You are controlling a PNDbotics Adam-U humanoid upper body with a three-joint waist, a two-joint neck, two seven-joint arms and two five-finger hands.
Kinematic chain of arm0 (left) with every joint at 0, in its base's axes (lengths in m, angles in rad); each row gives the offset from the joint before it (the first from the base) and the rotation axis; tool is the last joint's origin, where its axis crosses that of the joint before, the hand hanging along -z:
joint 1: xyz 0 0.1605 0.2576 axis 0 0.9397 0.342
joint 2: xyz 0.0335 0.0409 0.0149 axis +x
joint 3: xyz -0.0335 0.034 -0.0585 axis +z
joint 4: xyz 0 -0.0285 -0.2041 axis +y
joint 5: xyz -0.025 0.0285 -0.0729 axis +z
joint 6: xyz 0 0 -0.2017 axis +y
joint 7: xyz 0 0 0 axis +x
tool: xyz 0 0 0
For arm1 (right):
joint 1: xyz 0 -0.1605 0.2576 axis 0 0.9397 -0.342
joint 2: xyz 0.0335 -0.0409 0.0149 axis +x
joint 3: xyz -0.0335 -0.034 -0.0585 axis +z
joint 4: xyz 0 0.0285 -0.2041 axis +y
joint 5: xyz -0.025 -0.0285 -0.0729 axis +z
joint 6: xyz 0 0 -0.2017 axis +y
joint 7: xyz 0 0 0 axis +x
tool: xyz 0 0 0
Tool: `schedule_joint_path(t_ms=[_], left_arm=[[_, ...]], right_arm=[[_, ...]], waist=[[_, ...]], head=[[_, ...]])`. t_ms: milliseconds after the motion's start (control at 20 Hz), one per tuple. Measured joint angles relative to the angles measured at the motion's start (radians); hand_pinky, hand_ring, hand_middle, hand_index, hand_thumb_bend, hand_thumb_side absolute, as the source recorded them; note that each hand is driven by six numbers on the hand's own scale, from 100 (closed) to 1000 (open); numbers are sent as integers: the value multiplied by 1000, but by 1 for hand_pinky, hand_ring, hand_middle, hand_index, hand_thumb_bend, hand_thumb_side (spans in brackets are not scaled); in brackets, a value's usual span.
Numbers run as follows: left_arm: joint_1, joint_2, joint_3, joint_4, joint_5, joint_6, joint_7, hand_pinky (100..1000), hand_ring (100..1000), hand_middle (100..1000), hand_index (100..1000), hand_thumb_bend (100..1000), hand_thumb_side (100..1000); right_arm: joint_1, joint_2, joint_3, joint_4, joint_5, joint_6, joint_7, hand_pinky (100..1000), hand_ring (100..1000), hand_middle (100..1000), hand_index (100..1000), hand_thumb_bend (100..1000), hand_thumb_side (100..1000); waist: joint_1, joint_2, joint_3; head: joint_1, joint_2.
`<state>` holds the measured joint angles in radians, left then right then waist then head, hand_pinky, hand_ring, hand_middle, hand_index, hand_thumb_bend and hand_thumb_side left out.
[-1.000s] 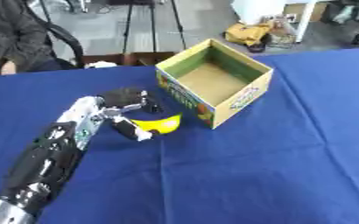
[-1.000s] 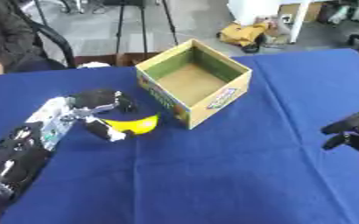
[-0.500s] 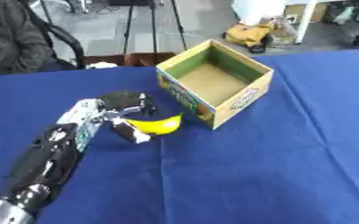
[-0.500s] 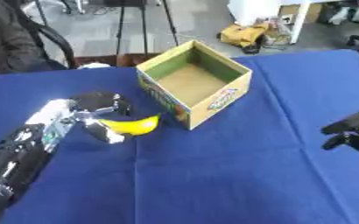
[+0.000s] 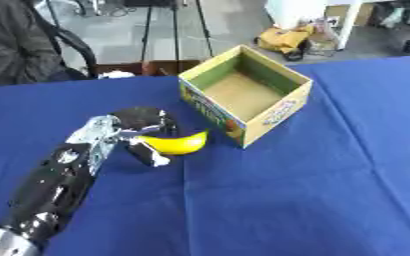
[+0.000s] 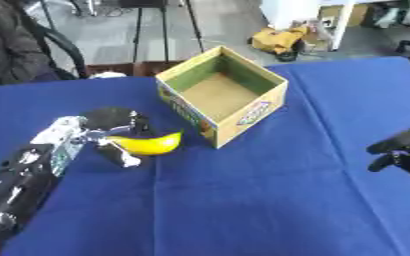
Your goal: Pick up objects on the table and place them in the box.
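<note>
1. Blue cloth covers the counter (image 5: 270, 200).
2. Left hand (image 5: 138, 125) is open around the curved yellow banana (image 5: 175, 143), not yet raised.
3. Open cardboard box (image 5: 248, 97) sits just beside; transfer comes next.
4. Right hand (image 6: 405, 150) idles, fingers curled on nothing, at the right edge.

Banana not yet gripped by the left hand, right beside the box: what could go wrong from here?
1. The left hand is around one end of the banana only, not yet holding it, most of it sticking out free, so it may pivot or slip from the fingers during the lift.
2. The banana sits low beside the box, its tip near the wall; moved across without rising first, it could strike the wall and shove the box along the blue cloth.
</note>
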<state>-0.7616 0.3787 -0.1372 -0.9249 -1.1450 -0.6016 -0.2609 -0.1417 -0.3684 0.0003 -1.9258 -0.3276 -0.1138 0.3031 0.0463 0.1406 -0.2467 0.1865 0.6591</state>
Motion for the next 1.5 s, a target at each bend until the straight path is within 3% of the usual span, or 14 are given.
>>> schedule_joint_path(t_ms=[450,950,1500], left_arm=[[0,0,6,18,-7,1,-10,537,518,529,761,246,417],[2,0,10,18,71,-1,-56,524,504,506,742,138,396],[3,11,13,-13,165,7,-103,520,501,501,739,100,395]], right_arm=[[0,0,0,0,0,0,0,527,656,547,648,100,609],[0,0,0,0,0,-1,1,527,656,547,649,100,607],[0,0,0,0,-1,-2,1,527,656,547,648,100,605]], waist=[[-5,0,1],[-5,0,2],[-6,-3,1]], head=[[0,0],[-3,0],[-3,0]])
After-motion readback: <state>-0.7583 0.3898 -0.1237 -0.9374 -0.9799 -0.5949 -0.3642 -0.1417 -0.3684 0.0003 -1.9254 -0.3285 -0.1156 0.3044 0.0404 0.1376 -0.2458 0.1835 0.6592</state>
